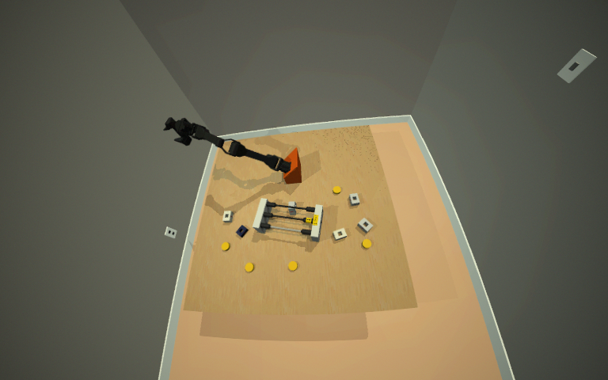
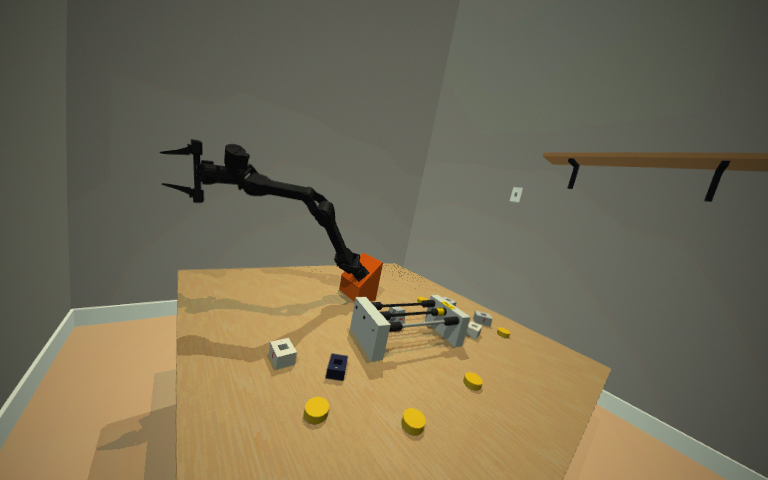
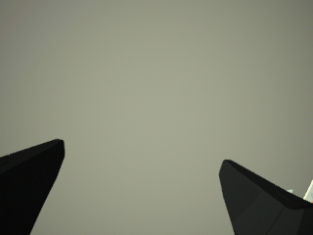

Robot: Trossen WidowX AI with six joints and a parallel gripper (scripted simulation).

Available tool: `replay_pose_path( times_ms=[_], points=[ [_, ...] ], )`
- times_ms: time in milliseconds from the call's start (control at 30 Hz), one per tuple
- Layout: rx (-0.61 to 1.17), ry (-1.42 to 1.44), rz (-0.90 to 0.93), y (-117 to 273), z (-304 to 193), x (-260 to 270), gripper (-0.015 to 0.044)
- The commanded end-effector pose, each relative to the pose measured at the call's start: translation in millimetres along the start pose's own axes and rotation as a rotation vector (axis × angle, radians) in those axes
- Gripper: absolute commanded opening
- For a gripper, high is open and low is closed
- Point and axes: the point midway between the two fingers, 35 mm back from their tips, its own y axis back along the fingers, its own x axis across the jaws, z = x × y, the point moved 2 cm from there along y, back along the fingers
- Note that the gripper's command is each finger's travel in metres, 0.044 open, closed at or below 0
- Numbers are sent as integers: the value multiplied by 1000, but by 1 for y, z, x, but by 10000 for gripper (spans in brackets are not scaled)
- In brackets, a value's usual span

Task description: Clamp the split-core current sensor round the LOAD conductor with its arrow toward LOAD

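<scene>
My gripper [image 1: 170, 134] [image 2: 161, 168] [image 3: 144, 160] is wide open and empty, high up beyond the table's left side, far from the conductors. Three conductors run between two pale posts: a back one [image 1: 300, 207], a middle one [image 1: 286, 218] and a front one [image 1: 286, 229] [image 2: 421, 324]. A yellow tag [image 1: 309, 219] [image 2: 438, 311] is on the middle conductor's right end; beside it a yellow label [image 1: 316, 219] lies on the right post. The lettering is too small to read. A grey block [image 1: 292, 210] [image 2: 399, 319] shows at the back conductor, partly hidden; whether it encloses it or is latched, I cannot tell.
A white block [image 1: 227, 220] [image 2: 286, 358] and a navy block [image 1: 238, 233] [image 2: 336, 374] lie left of the rack. More pale blocks [image 1: 354, 204] [image 1: 368, 228] lie right. Several yellow discs [image 1: 292, 265] [image 2: 316, 409] surround it. The orange arm base [image 1: 293, 174] [image 2: 370, 278] is behind.
</scene>
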Motion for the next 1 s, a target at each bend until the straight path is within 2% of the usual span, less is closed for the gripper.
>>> replay_pose_path(
  times_ms=[0, 267, 500, 733, 967],
  points=[
    [67, 31, -18, -3, -29, -29, 440],
    [239, 95, -74, 3, -102, -92, 440],
    [433, 180, -107, 32, -180, -137, 440],
    [674, 324, -87, 91, -264, -172, 440],
    [947, 492, 25, 179, -336, -190, 440]
  ],
)
